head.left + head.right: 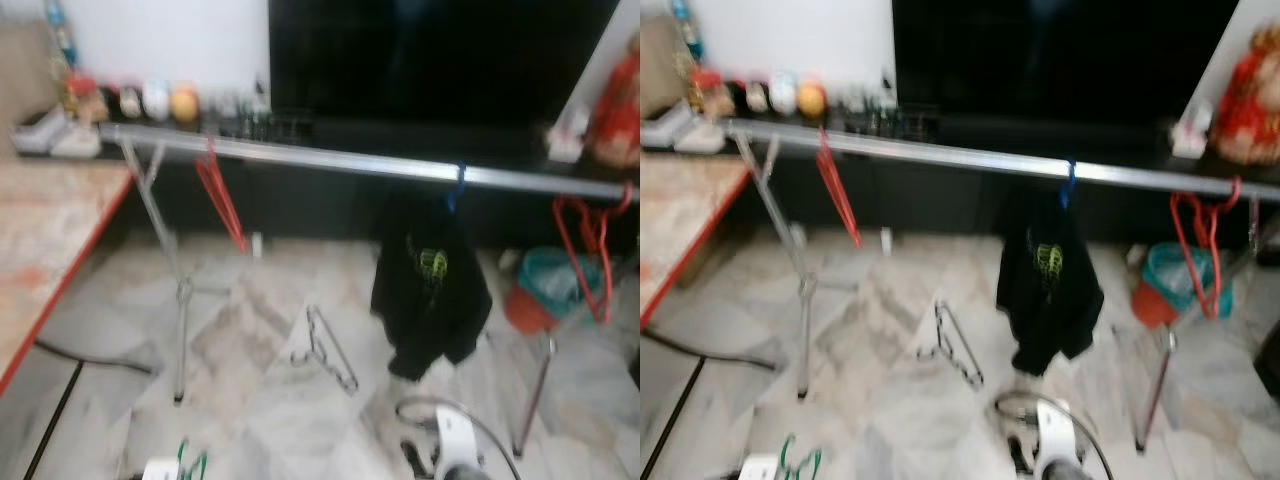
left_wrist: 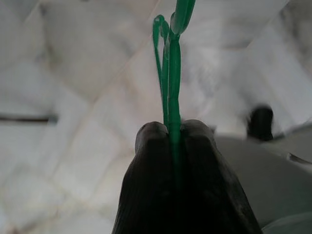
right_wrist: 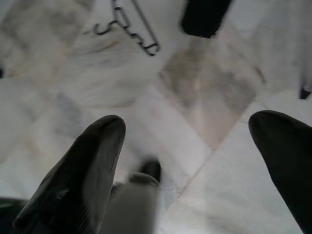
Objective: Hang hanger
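Note:
My left gripper (image 2: 174, 127) is shut on a green hanger (image 2: 170, 73), whose hook also shows low at the picture's bottom left (image 1: 192, 462), well below the rail. A long silver clothes rail (image 1: 330, 160) crosses in front of me. On it hang a red hanger (image 1: 220, 195) at the left, a black garment (image 1: 430, 290) on a blue hook in the middle, and more red hangers (image 1: 585, 240) at the right. A dark hanger (image 1: 328, 350) lies on the marble floor under the rail. My right gripper (image 3: 187, 141) hangs open over the floor.
A table with a red edge (image 1: 70, 270) stands at my left. Behind the rail are a dark TV unit (image 1: 440, 60) and a shelf of small objects (image 1: 150, 100). A teal and orange bin (image 1: 545, 290) sits at the right. A cable (image 1: 90, 360) loops from my right arm above the floor.

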Available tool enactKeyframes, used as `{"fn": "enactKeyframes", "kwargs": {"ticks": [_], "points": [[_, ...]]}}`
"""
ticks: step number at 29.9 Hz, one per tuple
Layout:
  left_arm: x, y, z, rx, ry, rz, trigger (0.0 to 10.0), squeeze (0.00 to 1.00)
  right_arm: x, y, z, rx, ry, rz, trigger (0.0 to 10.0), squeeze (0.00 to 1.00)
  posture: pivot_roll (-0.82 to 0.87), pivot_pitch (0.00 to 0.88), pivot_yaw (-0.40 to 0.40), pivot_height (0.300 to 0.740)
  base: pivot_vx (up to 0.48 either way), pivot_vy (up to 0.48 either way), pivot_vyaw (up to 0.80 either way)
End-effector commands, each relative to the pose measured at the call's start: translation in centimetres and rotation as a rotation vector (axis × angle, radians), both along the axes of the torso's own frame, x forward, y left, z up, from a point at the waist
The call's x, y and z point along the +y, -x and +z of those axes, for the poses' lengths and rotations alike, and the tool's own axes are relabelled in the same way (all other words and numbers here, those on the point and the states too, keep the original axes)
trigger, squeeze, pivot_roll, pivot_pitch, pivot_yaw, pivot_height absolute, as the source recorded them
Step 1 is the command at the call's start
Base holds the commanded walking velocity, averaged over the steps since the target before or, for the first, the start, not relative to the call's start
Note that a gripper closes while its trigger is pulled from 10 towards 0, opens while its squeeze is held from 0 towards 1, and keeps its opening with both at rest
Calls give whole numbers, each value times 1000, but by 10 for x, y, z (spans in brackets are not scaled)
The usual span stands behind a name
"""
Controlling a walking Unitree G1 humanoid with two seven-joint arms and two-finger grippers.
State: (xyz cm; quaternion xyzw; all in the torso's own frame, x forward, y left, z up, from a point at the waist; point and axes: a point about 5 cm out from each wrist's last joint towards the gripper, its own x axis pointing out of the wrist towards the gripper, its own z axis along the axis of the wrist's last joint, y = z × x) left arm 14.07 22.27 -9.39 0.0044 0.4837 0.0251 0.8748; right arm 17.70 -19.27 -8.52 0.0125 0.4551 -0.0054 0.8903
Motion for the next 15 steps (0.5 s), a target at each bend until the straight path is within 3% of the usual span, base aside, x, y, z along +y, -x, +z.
{"fn": "enactKeyframes", "kwargs": {"ticks": [1,8,15], "points": [[-5,1,-1,6,12,-4,10000,0,-3,-2,1,-1,5,-13,10000,0,2,0,-46,736,398,0,0],[-5,1,-1,6,9,-9,10000,0,-3,-1,1,3,6,-21,10000,0,2,0,-45,736,399,0,0],[-5,-11,4,-40,5,-39,10000,0,-3,0,0,6,6,-20,10000,0,6,0,-42,736,373,0,0]]}}
